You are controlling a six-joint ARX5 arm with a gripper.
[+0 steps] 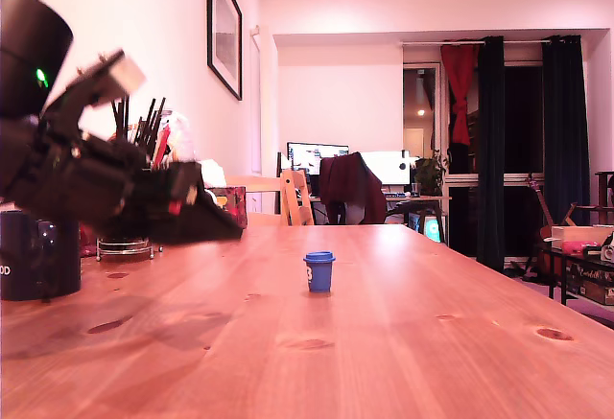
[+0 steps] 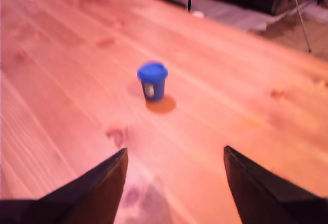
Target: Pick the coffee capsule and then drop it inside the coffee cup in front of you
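Nearest, the gripper hangs above the wooden tabletop with its fingers spread apart, holding nothing. Beyond them the blue coffee capsule stands upright, alone. About level with it, the black coffee cup sits at the exterior view's left.

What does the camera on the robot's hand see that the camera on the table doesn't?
Only the wrist view shows the gripper from behind, its two dark fingers spread apart with nothing between them, pointing toward the capsule.

Only the exterior view shows the black coffee cup at its left edge, the pen holder, the wall picture and the curtains.

Both show the blue coffee capsule standing upright on the bare wooden table.
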